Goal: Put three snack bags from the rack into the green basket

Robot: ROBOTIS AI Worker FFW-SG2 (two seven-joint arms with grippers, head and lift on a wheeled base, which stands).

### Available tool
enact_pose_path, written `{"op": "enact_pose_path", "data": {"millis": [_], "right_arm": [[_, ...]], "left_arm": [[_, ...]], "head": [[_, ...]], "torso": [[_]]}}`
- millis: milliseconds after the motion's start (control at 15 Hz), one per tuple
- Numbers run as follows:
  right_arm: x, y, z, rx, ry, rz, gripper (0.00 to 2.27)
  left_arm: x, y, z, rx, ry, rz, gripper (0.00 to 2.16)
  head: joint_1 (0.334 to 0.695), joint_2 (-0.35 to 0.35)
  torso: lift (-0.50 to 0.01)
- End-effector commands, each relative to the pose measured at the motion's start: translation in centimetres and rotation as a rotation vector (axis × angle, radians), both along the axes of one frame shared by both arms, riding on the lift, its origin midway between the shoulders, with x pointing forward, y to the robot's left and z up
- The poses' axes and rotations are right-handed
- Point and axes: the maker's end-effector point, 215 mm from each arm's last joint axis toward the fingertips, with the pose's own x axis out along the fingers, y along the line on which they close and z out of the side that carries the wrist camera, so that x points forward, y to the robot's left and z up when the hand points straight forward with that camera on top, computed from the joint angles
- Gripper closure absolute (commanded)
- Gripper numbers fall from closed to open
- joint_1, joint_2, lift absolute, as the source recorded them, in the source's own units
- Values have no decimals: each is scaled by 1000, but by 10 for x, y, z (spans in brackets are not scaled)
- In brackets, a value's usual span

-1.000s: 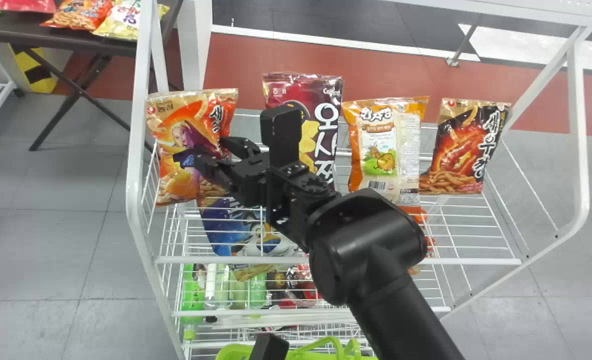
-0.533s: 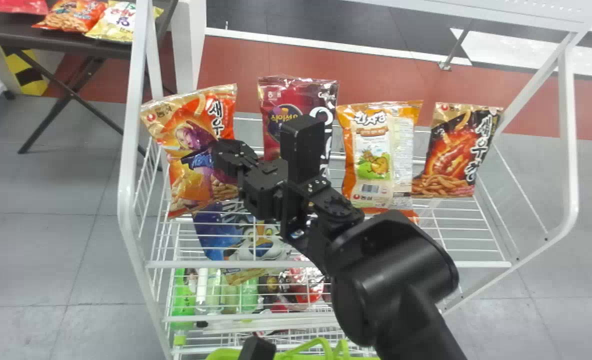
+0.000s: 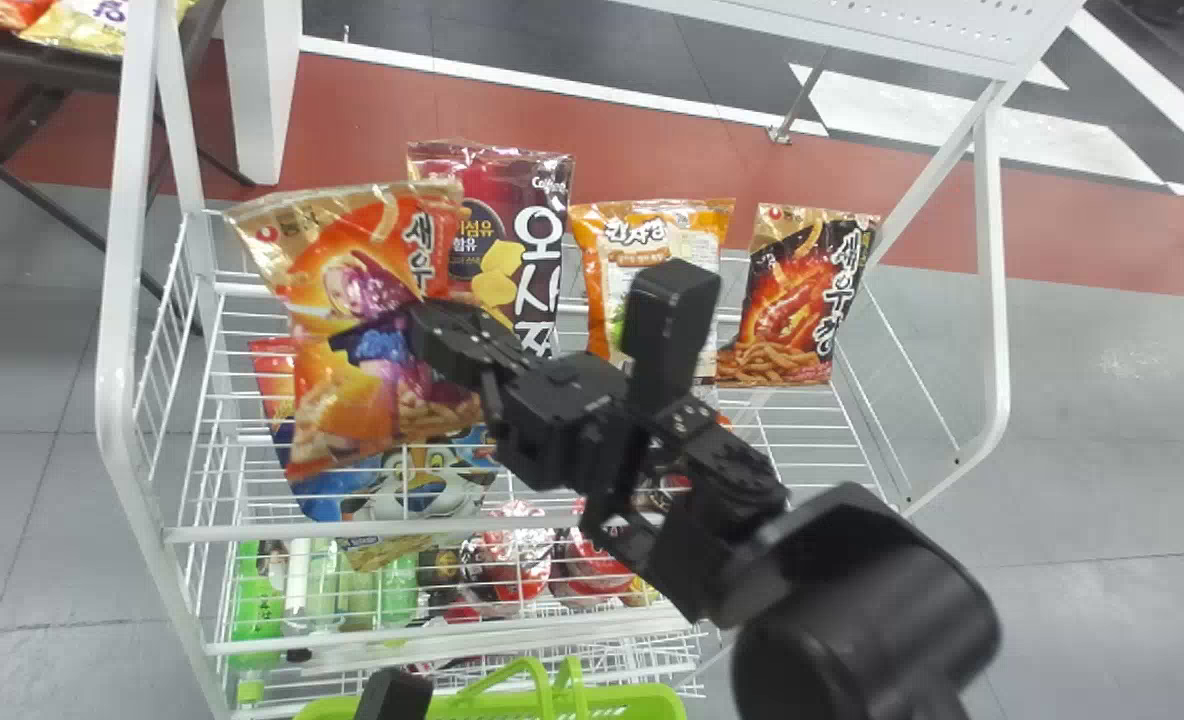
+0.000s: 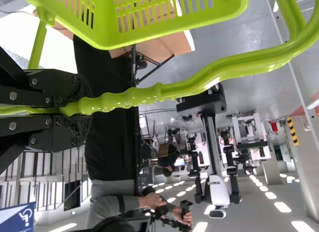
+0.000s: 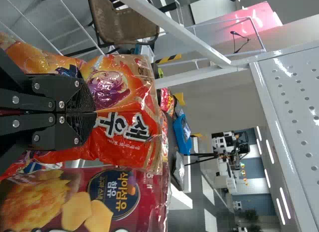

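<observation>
We find the scene bright — ceiling lights (image 4: 282,207) glow white in the left wrist view, strip lights (image 5: 269,151) in the right. Glare catches the green basket handle (image 4: 212,84) and crinkled snack bag (image 5: 127,92); the floor (image 3: 1122,365) shines faintly, and the right arm (image 3: 862,590) looks blurred in the head view.

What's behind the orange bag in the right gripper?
In the head view, a maroon bag shows past the right side of the orange bag, and a blue cartoon bag past its bottom. The parts it covers, and anything else, are hidden.
</observation>
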Motion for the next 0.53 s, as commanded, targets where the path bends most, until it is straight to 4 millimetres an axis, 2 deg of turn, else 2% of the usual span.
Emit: {"op": "enact_pose_path", "data": {"millis": [0,200,400,467], "right_arm": [[-24,-29,5,-23,40,-28,2196],[-34,-82,1,-83,75,-89,2192],[-58,-142,8,-91,156,-117,2192],[-73,-164,9,-81,224,-120,2196]], "left_arm": [[6,2,-1,2,1,17,1173],[14,7,3,-22,13,55,1173],[17,14,0,-22,19,91,1173],[18,16,-1,-22,22,98,1173]], "head": [[695,-350],[695,-350],[695,-350],[695,-350]], "torso": [[0],[0],[0],[0]]}}
